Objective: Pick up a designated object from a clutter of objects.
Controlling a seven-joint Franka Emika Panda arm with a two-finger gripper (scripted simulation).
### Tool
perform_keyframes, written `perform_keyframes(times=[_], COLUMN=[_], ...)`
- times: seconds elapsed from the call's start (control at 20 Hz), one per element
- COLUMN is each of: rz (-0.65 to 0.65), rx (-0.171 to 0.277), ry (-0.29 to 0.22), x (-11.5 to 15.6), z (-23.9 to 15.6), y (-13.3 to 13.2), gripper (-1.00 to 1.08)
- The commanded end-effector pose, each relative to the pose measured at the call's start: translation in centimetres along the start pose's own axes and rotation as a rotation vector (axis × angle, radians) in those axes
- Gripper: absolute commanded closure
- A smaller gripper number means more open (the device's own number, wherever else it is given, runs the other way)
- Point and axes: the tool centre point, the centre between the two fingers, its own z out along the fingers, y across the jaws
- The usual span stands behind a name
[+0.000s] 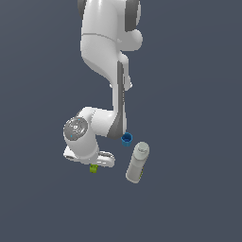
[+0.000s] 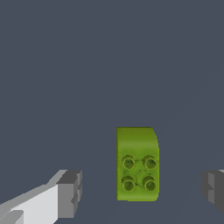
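Observation:
The lime-green studded brick (image 2: pixel 137 164) lies flat on the grey floor, studs up, between my two fingers. In the exterior view only a small green part of the brick (image 1: pixel 93 168) shows under the hand. My gripper (image 2: pixel 141 190) is open, with one finger (image 2: pixel 69 194) on one side of the brick and the other finger (image 2: pixel 214 188) on the other side, both apart from it. In the exterior view the hand hides most of the brick. The orange cube is hidden or out of view.
A small blue cup (image 1: pixel 126 139) sits beside the arm's forearm. A white-grey bottle (image 1: pixel 137 162) stands on the floor to the exterior view's right of the hand. The arm's body (image 1: pixel 101 71) rises above the scene.

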Motion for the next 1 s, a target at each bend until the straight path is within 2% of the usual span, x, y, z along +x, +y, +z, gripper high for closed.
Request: perform_keyframes(times=[0.0, 0.35, 0.4, 0.95], rz=[0.000, 0.000, 0.000, 0.000], rx=[0.000, 0.000, 0.000, 0.000], ry=[-0.001, 0.000, 0.000, 0.000], x=[-0.1, 0.1, 0.1, 0.1], z=[1.3, 2.6, 2.6, 2.6], y=[0.0, 0.0, 0.0, 0.0], gripper=[-0.92, -0.92, 1.08, 1.08])
